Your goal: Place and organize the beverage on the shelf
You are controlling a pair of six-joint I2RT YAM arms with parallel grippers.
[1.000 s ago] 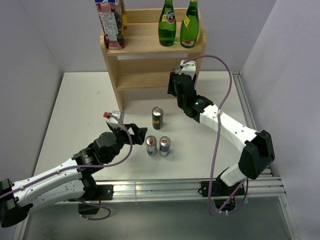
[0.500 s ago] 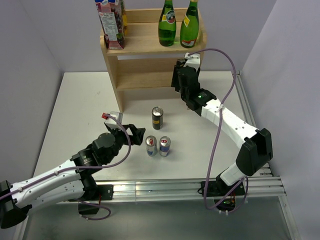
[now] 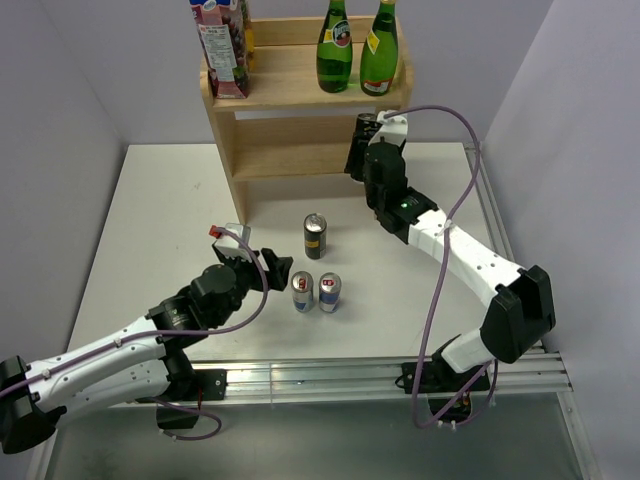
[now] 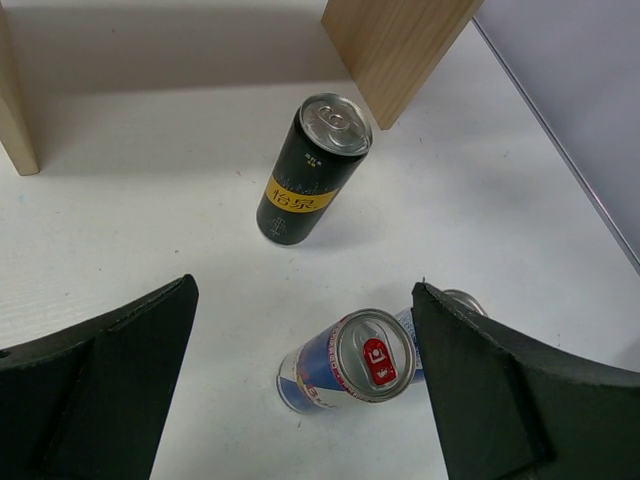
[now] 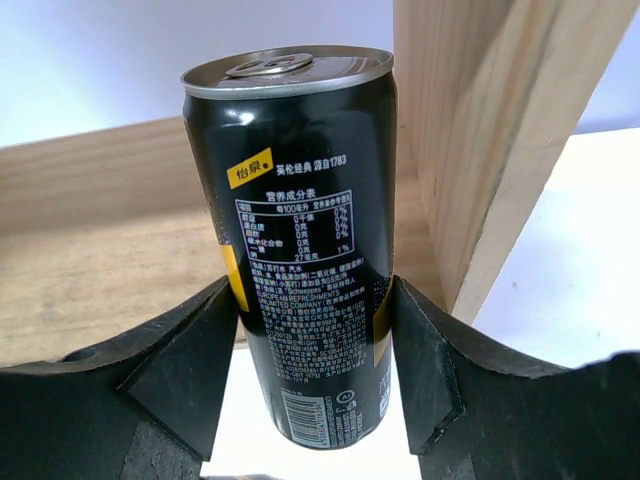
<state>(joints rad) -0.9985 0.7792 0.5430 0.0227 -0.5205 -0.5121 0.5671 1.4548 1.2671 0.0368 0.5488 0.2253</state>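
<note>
Right end effector point(image 5: 312, 345) clamps glossy cylindrical black can point(image 5: 300, 200).

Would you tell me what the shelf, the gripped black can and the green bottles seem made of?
The shelf looks like light matte wood, with visible grain. The black can is likely aluminium: printed body, bare silvery lid with pull tab. The green bottles seem glossy translucent glass, possibly plastic.

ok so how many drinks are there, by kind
black cans: 2, one in the right gripper
blue and silver cans: 2
green bottles: 2
juice carton: 1, something behind it unclear
total: 7
</note>
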